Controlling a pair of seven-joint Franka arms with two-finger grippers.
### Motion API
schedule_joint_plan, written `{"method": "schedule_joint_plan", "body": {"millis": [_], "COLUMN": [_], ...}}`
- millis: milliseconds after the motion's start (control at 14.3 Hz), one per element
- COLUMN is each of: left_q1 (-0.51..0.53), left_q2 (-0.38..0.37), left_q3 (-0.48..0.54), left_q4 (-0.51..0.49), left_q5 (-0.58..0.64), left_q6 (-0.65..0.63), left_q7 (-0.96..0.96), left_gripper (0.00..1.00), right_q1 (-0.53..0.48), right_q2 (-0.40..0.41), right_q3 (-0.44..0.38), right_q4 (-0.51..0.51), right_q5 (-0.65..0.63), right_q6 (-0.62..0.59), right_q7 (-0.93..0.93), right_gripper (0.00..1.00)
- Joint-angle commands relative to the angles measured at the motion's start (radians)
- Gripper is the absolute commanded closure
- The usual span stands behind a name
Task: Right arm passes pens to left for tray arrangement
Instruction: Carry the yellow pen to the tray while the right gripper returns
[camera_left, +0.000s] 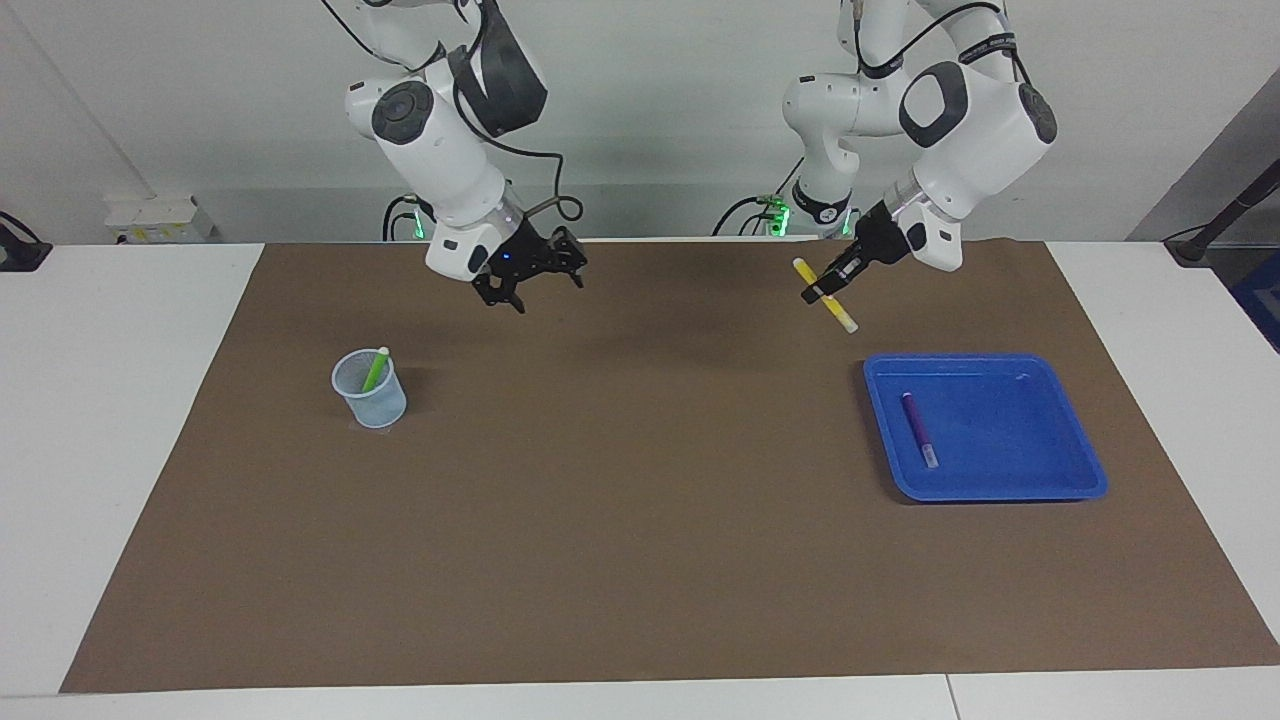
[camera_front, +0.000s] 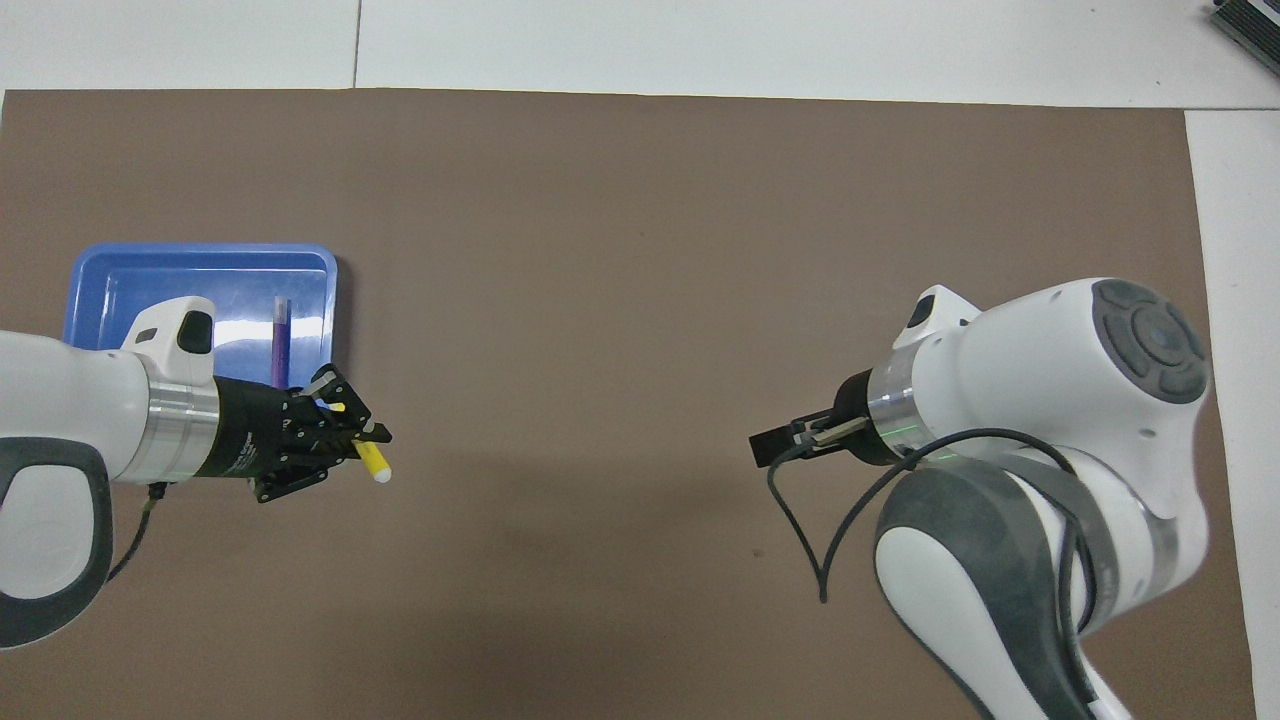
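Observation:
My left gripper (camera_left: 819, 291) (camera_front: 350, 433) is shut on the yellow pen (camera_left: 838, 312) (camera_front: 373, 463), which hangs slanted over the mat, close to the tray's rim on the robots' side. The blue tray (camera_left: 1000, 445) (camera_front: 150, 290) lies toward the left arm's end with the purple pen (camera_left: 919, 429) (camera_front: 281, 340) flat in it. My right gripper (camera_left: 533, 279) (camera_front: 776, 448), green light on, is open and holds nothing, up over the mat near the cup. The green pen (camera_left: 376, 369) stands in the cup; the right arm hides it in the overhead view.
A small translucent cup (camera_left: 370, 390) stands toward the right arm's end. A brown mat (camera_left: 620, 500) covers most of the white table. A black cable loops below the right wrist (camera_front: 820, 540).

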Motion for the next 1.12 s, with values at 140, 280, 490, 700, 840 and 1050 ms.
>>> {"method": "schedule_joint_plan", "body": {"millis": [140, 280, 490, 700, 840, 1050], "left_q1": [0.134, 0.170, 0.213, 0.247, 0.256, 0.270], "left_q2": [-0.008, -0.004, 0.005, 0.053, 0.106, 0.175], "left_q3": [-0.006, -0.006, -0.008, -0.006, -0.006, -0.008], "left_q4": [0.037, 0.044, 0.051, 0.054, 0.059, 0.074], "left_q5": [0.193, 0.268, 0.381, 0.467, 0.489, 0.504], "left_q6": [-0.101, -0.089, -0.047, 0.010, 0.065, 0.137], "left_q7": [0.379, 0.491, 0.657, 0.791, 0.822, 0.828], "left_gripper": [1.00, 1.00, 1.00, 1.00, 1.00, 1.00], "right_q1": [-0.149, -0.200, -0.206, -0.278, -0.307, -0.309], "right_q2": [-0.041, -0.056, -0.059, -0.041, -0.021, -0.013], "right_q3": [0.013, 0.013, 0.013, 0.013, 0.013, 0.013], "right_q4": [-0.059, -0.137, -0.174, -0.226, -0.234, -0.235], "right_q5": [-0.207, -0.227, -0.302, -0.310, -0.310, -0.312], "right_q6": [-0.048, 0.038, 0.079, 0.195, 0.219, 0.225], "right_q7": [-0.339, -0.378, -0.399, -0.543, -0.565, -0.556], "right_gripper": [0.05, 0.09, 0.15, 0.20, 0.20, 0.20]}}
